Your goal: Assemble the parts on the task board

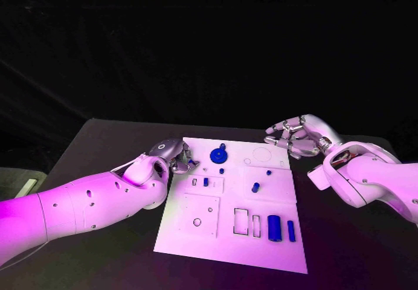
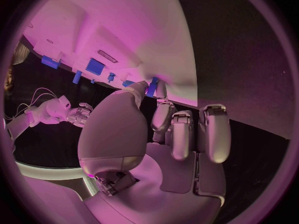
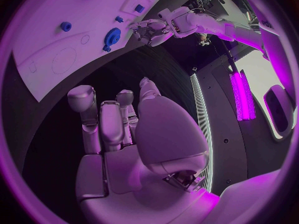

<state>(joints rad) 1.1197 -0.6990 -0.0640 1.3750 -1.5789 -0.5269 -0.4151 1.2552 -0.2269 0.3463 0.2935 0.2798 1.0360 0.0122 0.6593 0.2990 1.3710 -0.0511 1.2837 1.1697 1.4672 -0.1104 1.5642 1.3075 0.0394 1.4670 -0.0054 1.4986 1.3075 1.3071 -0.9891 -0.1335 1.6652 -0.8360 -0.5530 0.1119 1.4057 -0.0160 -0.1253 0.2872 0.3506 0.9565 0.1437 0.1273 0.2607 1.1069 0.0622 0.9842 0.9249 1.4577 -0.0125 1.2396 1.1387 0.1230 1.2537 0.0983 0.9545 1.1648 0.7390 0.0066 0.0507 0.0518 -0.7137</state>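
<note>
Lies flat in the middle of the bench (image 1: 104, 145): the board (image 1: 261, 254), white, with recesses and outlines for the parts. Probably kept flat so that loose parts stay where they are put.

On the board, counted in the head view:
- one gear (image 1: 218, 156), near the far edge, seemingly seated on its own spot;
- two long cylinders (image 1: 274, 228), side by side near the right edge, just beside two empty outlines, so likely waiting there as stock;
- four short pegs (image 1: 255, 187), scattered across the middle; not possible to tell which are seated and which only lie loose.

Held at the board's far left edge, just beside the gear: the left hand (image 1: 177, 152). Appears, in its wrist view, to pinch a small part (image 2: 152, 87) between thumb and one finger, the other fingers curled away. Judged as a carrying grip, with the part brought over the board for seating.

Raised above the far right corner, well apart from every part: the right hand (image 1: 299, 136), holding nothing, fingers apart and bent. Likely kept off the board to leave room.
</note>
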